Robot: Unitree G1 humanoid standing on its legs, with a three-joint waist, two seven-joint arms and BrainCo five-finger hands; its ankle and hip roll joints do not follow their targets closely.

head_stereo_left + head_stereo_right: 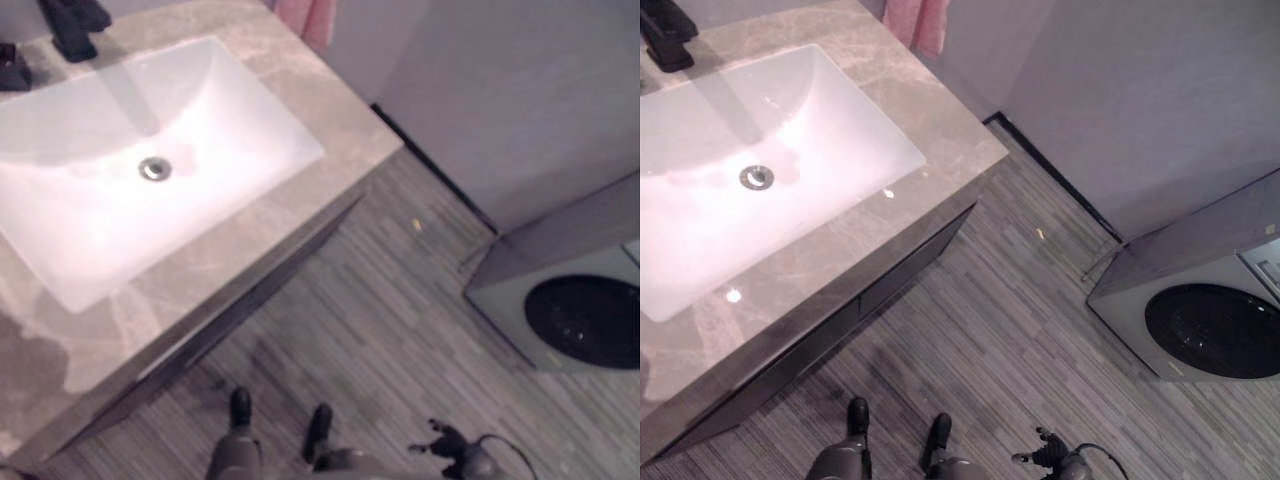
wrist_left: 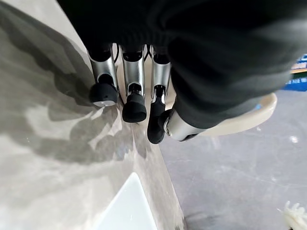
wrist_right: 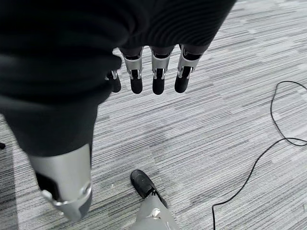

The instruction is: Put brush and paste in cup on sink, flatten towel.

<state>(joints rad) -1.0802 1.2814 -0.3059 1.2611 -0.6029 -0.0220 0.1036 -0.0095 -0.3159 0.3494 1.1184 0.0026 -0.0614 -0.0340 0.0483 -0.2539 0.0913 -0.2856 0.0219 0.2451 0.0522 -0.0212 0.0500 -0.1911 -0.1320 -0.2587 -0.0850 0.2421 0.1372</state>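
While the head views look down on the bathroom corner, the count stands as follows: 1 white rectangular sink [image 1: 120,190] set in 1 grey marbled counter [image 1: 330,110], with 1 metal drain [image 1: 154,169] in the basin floor. 1 black faucet [image 1: 72,25] stands at the basin's back edge. 1 pink towel [image 1: 915,22] hangs on the wall past the counter's far corner. 1 grey washing machine [image 1: 1200,310] with a dark round door stands on the striped grey floor [image 1: 380,330], well apart from the counter.

Left hand [image 2: 139,91]: seen in its wrist view, fingers curled nearly shut in a row, thumb against the index fingertip, holding nothing. The dark fingertips hover just above the counter's marbled top, near its edge; whether they touch it cannot be told. A corner of the white sink shows beyond the fingertips, and 1 cream rounded object [image 2: 249,117], partly hidden behind the thumb side of this hand, lies past the counter's edge.

Right hand [image 3: 144,72]: seen in its wrist view, fingers straight and slack, thumb apart from them, holding nothing. It hangs over the floor, well away from the counter and sink.
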